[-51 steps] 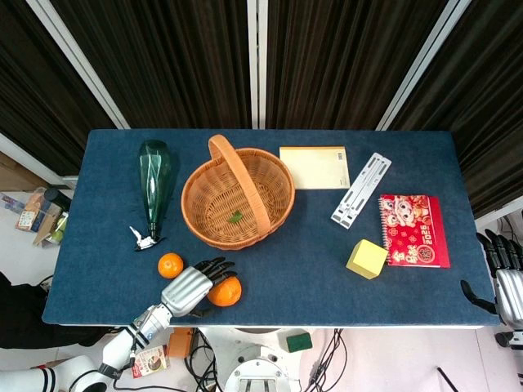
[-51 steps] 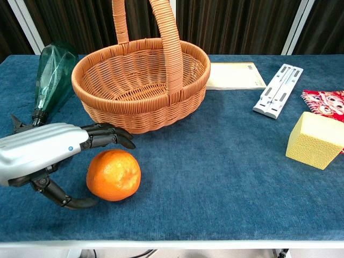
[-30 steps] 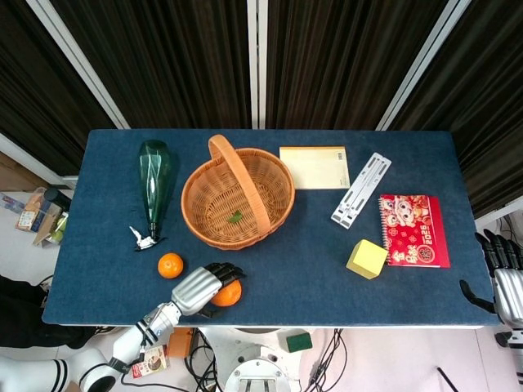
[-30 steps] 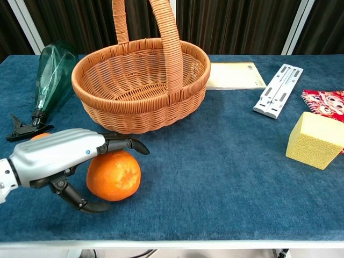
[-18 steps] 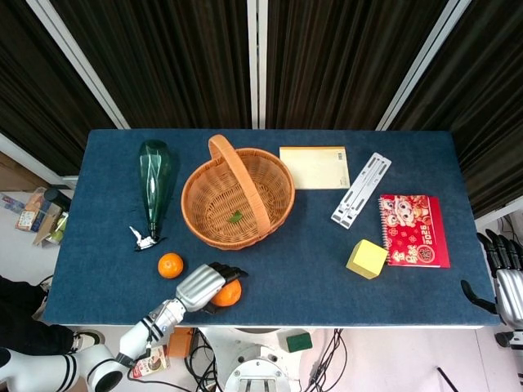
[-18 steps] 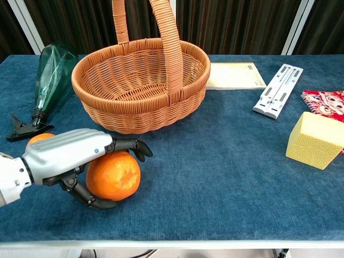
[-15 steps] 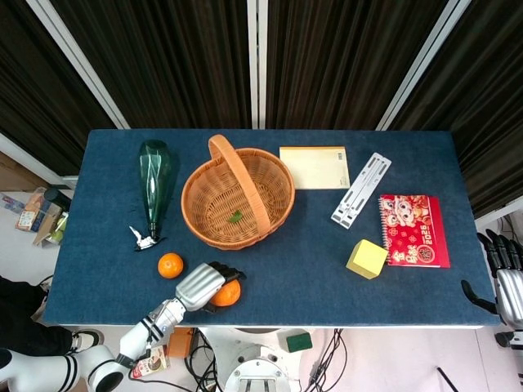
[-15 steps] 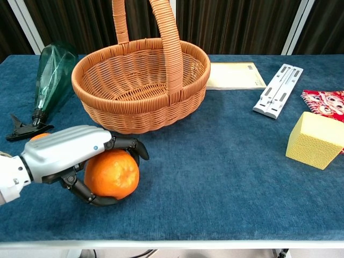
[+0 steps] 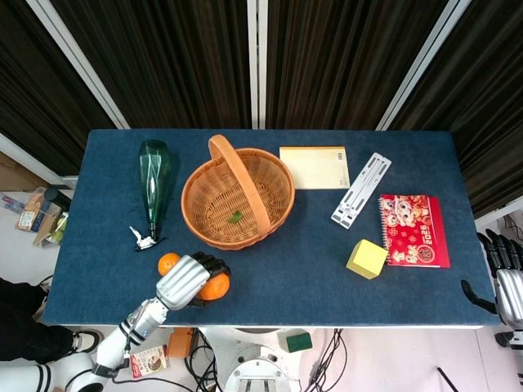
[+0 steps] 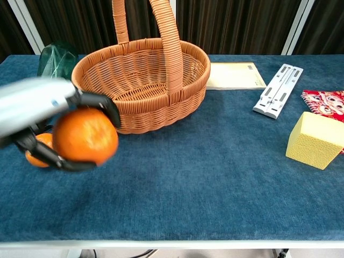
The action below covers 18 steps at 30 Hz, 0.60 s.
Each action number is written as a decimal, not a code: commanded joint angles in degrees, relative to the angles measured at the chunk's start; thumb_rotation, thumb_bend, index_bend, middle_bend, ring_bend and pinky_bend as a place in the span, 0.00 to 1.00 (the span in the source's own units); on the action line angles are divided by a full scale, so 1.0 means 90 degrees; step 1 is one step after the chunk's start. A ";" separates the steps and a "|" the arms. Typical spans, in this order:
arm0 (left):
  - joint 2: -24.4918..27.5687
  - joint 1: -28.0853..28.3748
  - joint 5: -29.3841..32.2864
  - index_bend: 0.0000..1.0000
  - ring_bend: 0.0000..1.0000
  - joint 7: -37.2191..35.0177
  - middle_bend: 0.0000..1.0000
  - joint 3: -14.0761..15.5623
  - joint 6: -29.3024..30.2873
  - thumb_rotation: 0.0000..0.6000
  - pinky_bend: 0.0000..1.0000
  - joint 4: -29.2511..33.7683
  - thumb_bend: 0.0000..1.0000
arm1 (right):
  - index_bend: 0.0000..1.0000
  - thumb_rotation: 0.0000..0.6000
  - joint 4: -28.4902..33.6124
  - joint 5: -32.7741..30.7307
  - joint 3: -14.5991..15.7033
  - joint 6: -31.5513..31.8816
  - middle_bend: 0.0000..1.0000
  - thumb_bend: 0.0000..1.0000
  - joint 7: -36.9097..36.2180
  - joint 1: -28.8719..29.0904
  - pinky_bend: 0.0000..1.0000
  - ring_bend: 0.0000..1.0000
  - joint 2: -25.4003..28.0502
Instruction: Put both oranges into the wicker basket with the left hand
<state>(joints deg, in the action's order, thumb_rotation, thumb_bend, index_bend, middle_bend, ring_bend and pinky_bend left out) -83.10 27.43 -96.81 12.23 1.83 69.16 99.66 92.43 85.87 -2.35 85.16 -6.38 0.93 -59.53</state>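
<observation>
The left hand [image 10: 32,110] holds one orange [image 10: 85,136] off the table, fingers wrapped around it, at seven o'clock of the basket [image 9: 238,198]. The second orange [image 9: 167,262] lies on the table beside it. Next, I judge, comes carrying it over the rim toward one o'clock and letting go.

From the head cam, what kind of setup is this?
Likely a robot lab test bench, not a home: a blue-covered table before dark curtains, loose cables on the floor, and assorted props such as a wicker basket.
</observation>
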 commanded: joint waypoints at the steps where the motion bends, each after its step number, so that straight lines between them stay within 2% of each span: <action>1: 0.0549 -0.0051 0.0363 0.38 0.46 0.0489 0.47 -0.0436 0.0231 1.00 0.45 0.0537 0.25 | 0.00 1.00 0.0010 0.0011 0.0008 -0.0003 0.00 0.32 0.0009 0.0001 0.00 0.00 0.0002; 6: 0.0932 0.0286 0.1499 0.37 0.46 0.0789 0.47 -0.1227 -0.0197 1.00 0.45 0.0714 0.25 | 0.00 1.00 0.0016 0.0028 0.0001 0.0087 0.00 0.32 -0.0004 -0.0038 0.00 0.00 0.0006; 10: 0.0799 0.0803 0.2339 0.37 0.46 0.0793 0.46 -0.1781 -0.0762 1.00 0.45 0.0397 0.25 | 0.00 1.00 0.0015 0.0037 0.0006 0.0078 0.00 0.32 0.0009 -0.0034 0.00 0.00 0.0003; 14: 0.0427 0.1299 0.2864 0.37 0.46 0.0740 0.45 -0.2093 -0.1206 1.00 0.45 -0.0069 0.25 | 0.00 1.00 0.0012 0.0011 -0.0003 0.0057 0.00 0.32 0.0034 -0.0026 0.00 0.00 -0.0007; 18: -0.0126 0.1767 0.3061 0.37 0.45 0.0652 0.45 -0.2246 -0.1478 1.00 0.44 -0.0793 0.25 | 0.00 1.00 0.0006 -0.0024 -0.0008 -0.0004 0.00 0.32 0.0036 -0.0003 0.00 0.00 -0.0004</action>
<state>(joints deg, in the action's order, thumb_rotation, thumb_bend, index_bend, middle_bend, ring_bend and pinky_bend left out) -81.12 40.43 -71.06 18.58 -16.89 58.01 96.26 92.50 85.68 -2.42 85.14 -6.05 0.88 -59.58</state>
